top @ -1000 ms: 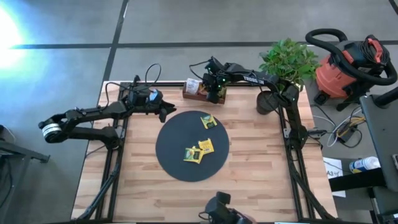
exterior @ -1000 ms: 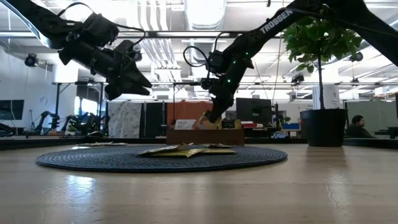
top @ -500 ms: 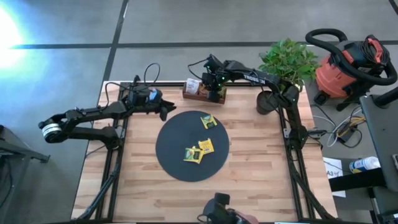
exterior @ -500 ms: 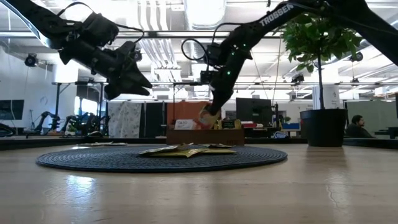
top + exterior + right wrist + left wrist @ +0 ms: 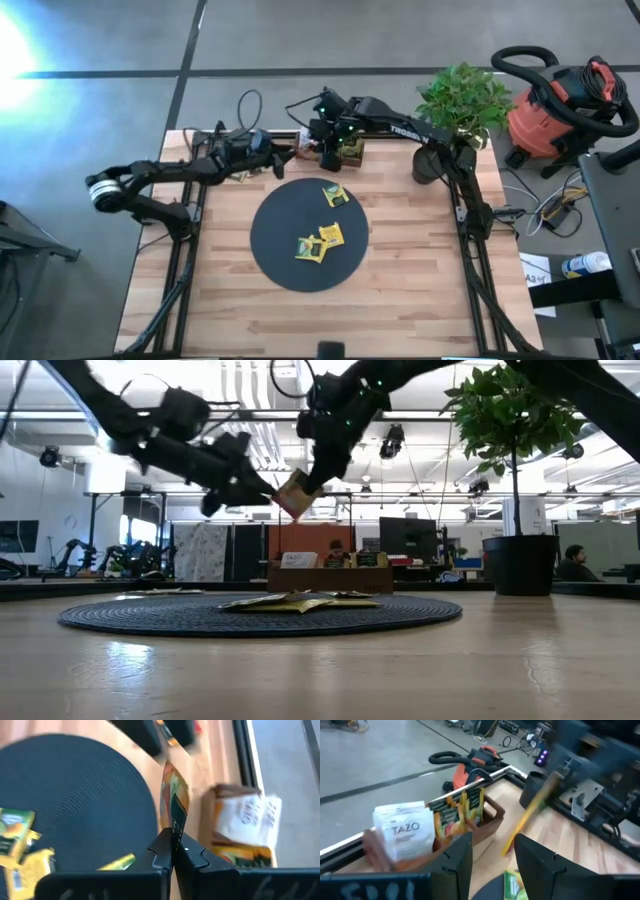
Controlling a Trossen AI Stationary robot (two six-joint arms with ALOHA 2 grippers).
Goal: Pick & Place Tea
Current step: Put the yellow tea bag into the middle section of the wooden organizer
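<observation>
Orange tea-bag packet [image 5: 173, 802] hangs pinched in the closed right gripper [image 5: 173, 851] above the round black mat's [image 5: 280, 245] far edge; the left gripper [image 5: 492, 857] gapes open, empty, beside it.

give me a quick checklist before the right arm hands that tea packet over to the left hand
1. Right hand shut on the tea packet: ok.
2. Packet lifted clear of the wooden tray: ok.
3. Left hand open to receive: ok.
4. Left hand lined up with the packet, which shows just ahead of its fingers: ok, roughly.
5. Black disc has bare room beside the three packets already on it: ok.
6. Packet's hold firm enough for a handover: cannot tell.
</observation>
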